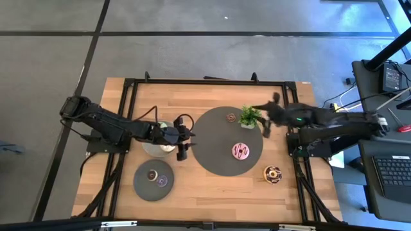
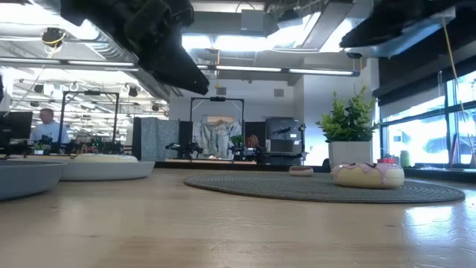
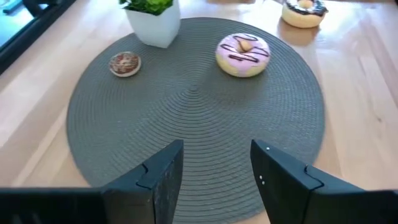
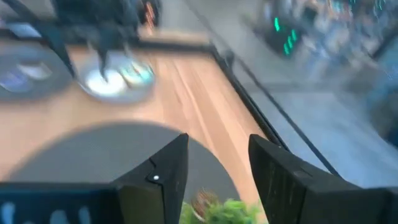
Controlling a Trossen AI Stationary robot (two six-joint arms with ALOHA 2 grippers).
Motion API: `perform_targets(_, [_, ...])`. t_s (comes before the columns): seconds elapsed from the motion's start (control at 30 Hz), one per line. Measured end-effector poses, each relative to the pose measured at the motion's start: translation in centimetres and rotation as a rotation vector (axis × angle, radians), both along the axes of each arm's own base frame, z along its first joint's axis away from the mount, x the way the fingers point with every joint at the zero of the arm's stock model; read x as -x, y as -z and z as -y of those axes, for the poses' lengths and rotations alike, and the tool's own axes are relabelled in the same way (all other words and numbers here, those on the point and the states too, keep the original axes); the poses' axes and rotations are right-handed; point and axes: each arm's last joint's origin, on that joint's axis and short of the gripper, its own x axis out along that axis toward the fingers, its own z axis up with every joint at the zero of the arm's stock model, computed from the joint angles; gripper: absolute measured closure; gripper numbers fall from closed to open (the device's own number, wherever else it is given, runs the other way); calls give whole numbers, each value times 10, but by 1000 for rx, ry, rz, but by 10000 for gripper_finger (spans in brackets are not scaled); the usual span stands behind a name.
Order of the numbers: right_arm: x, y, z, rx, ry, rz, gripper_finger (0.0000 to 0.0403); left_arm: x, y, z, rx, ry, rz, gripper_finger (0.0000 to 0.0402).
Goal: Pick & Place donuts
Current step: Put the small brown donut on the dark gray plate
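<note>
A pink donut with dark drizzle [image 1: 241, 151] [image 3: 242, 54] [image 2: 368, 175] and a tiny brown donut [image 1: 230, 117] [image 3: 125, 63] lie on the big round grey mat [image 1: 218, 163]. A chocolate-sprinkled donut [image 1: 273, 173] [image 3: 303, 12] lies on the bare wood near the mat. My left gripper [image 1: 182, 151] [image 3: 214, 180] hangs open above the mat's left edge, touching nothing. My right gripper [image 1: 266, 114] [image 4: 217, 180] is open, in the air beside the potted plant [image 1: 249, 115]. Tiny brown [image 1: 152, 174] and purple [image 1: 162, 181] donuts lie on a small grey plate [image 1: 144, 187].
A second plate [image 1: 154, 151] [image 4: 118, 81] holding pale donuts sits partly under my left arm. The plant in its white pot [image 3: 154, 22] [image 2: 348, 134] stands on the mat's far right part. Black frame rails border the table on all sides. People and desks show in the room behind.
</note>
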Motion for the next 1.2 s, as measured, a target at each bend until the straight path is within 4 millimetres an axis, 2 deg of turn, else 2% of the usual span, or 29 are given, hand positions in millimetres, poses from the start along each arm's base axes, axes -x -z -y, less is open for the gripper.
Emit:
perform_targets(0.17, [-56, -29, 11, -113, 64, -292, 234, 0, 1, -6, -2, -22, -11, 221])
perform_targets(0.27, [-87, -34, 18, -182, 34, -469, 234, 1, 3, -7, -6, -26, -41, 220])
perform_targets(0.4, [-127, -29, 24, -189, -22, -576, 234, 5, 8, -7, -2, -33, -95, 220])
perform_targets(0.57, [-167, -4, 28, -170, -38, -629, 234, 9, 13, -8, 31, -68, -155, 223])
perform_targets(0.7, [-186, 26, 31, -147, -29, -718, 234, 11, 15, -8, 34, -68, -182, 222])
perform_targets(0.83, [-198, 56, 38, -139, 57, -801, 234, 11, 15, -8, 36, -66, -181, 222])
perform_targets(1.0, [-207, 89, 47, -240, 126, -862, 234, 11, 15, -8, 38, -67, -180, 226])
perform_targets(1.2, [-210, 116, 59, -370, 288, -884, 234, 11, 14, -8, 39, -65, -180, 223])
